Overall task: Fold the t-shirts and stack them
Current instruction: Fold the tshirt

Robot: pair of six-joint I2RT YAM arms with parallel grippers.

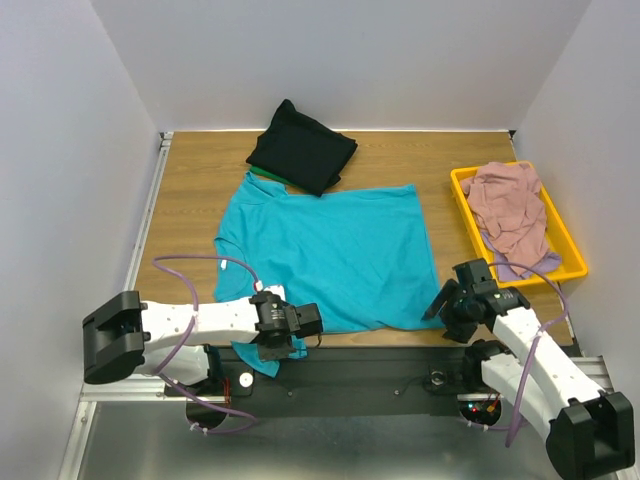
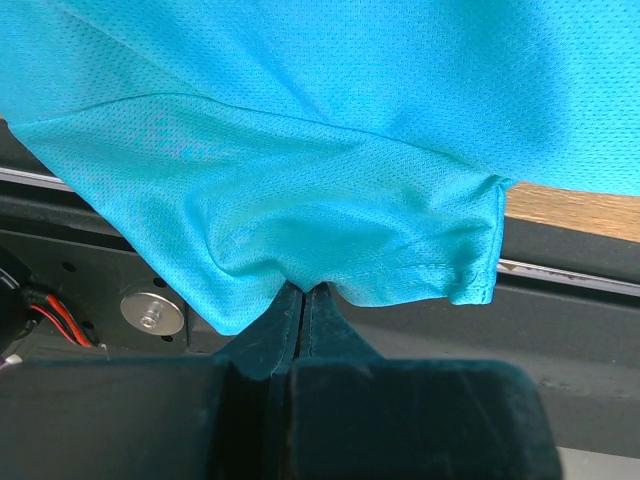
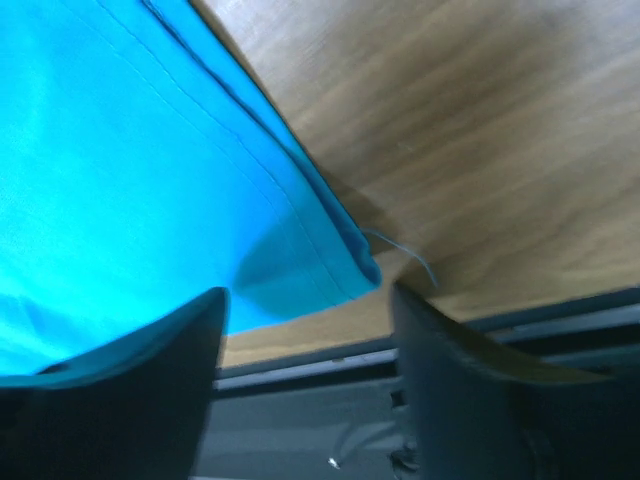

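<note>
Teal fabric fills the middle of the wooden table (image 1: 190, 200): the teal t-shirt (image 1: 330, 255) lies spread flat, unfolded, one sleeve drooping over the near edge. The left gripper (image 2: 303, 295) is pinched tight on that sleeve. The right gripper (image 3: 308, 300) has its jaws apart either side of the near hem corner. It looks early to me: a black t-shirt (image 1: 302, 147) sits folded at the far side, while the pink t-shirt (image 1: 510, 205) waits crumpled in the yellow tray (image 1: 462, 200).

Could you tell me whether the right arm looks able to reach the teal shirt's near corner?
Probably yes: the right end effector is open right at the corner of the teal shirt, which lies flat on the table, and nothing sits between them.
</note>
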